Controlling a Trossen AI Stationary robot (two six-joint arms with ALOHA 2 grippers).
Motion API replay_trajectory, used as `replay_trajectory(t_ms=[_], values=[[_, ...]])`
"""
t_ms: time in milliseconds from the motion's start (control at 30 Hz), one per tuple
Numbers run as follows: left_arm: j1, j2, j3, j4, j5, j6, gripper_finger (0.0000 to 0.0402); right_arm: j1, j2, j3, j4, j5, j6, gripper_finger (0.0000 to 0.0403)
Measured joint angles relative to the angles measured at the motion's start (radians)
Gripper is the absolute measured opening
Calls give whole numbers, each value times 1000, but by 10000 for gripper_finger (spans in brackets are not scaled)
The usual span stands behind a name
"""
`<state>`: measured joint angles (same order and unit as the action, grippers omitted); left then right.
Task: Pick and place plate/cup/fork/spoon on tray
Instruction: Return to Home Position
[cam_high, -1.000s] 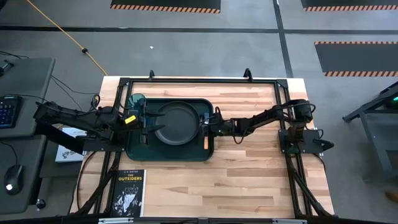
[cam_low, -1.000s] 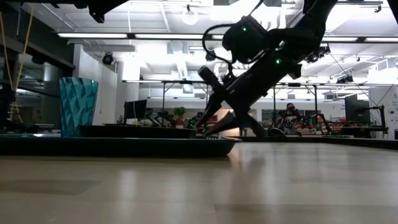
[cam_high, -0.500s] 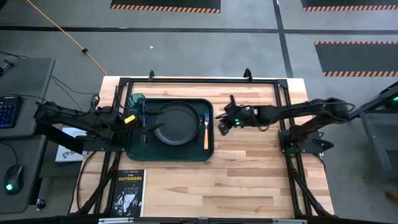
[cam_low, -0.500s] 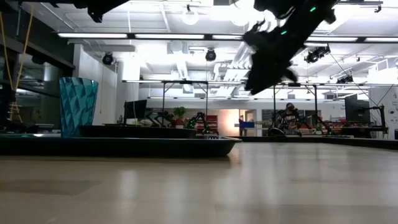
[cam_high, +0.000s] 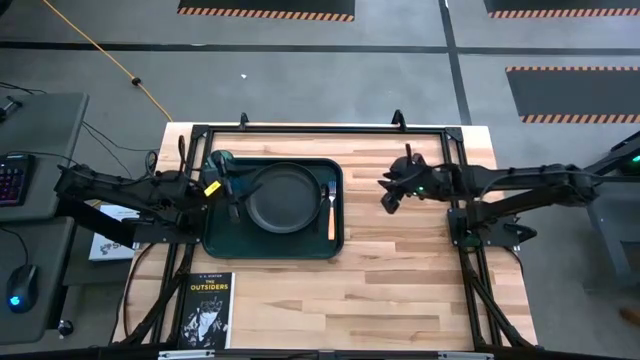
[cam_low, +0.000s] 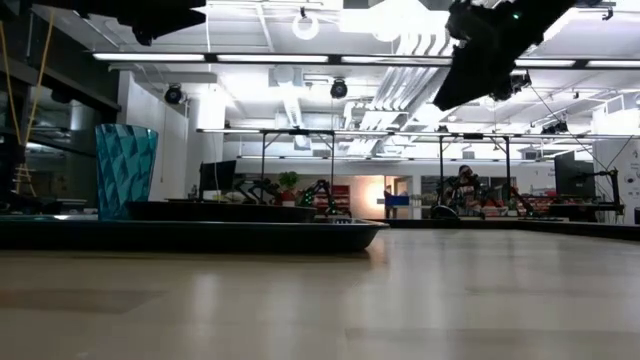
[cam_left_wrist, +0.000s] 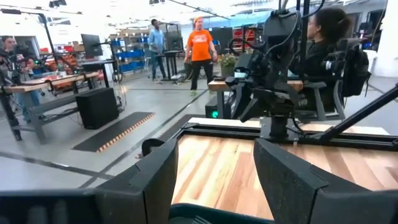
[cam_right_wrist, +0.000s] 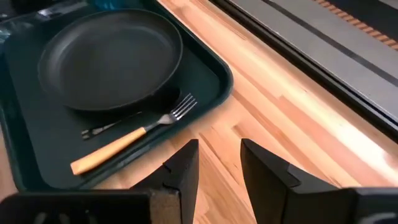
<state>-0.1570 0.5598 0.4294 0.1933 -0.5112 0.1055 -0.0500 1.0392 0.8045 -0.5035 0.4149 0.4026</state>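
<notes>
The dark green tray lies at the table's left centre. On it rest the dark plate, the teal cup upright at its far left corner, and the tan-handled fork flat along its right side. A thin dark piece, seemingly the spoon, lies between fork and plate. My left gripper hangs open and empty over the tray's left part. My right gripper is open and empty over bare wood to the tray's right, raised well above the table.
A black book with white lettering lies at the near left corner. A black frame rail runs around the table. Bare wood lies to the right of and nearer than the tray. People stand in the room beyond.
My right gripper has drawn back from the fork on the tray, going toward the table's right edge and upward. The fork stays flat on the tray's right side. My left gripper has shifted slightly toward the far edge.
</notes>
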Motion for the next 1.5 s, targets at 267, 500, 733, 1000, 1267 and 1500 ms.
replay_trajectory(t_ms=[267,500,733,1000,1267,1500], values=[[4,-24,-21,-40,3,36,195,-1,-195,-208,126,-4,-16,110],[10,-122,-39,-192,1,-57,86,0,-338,-337,239,-58,-31,110],[-36,-139,-108,-126,92,-66,11,0,-370,-350,251,-58,-45,110],[-14,-202,-292,9,95,-27,1,0,-367,-350,254,-59,-83,110],[72,-324,-388,-16,239,-53,0,0,-367,-350,254,-120,-114,110],[120,-406,-418,-94,303,-109,0,0,-367,-350,253,-148,-151,110]])
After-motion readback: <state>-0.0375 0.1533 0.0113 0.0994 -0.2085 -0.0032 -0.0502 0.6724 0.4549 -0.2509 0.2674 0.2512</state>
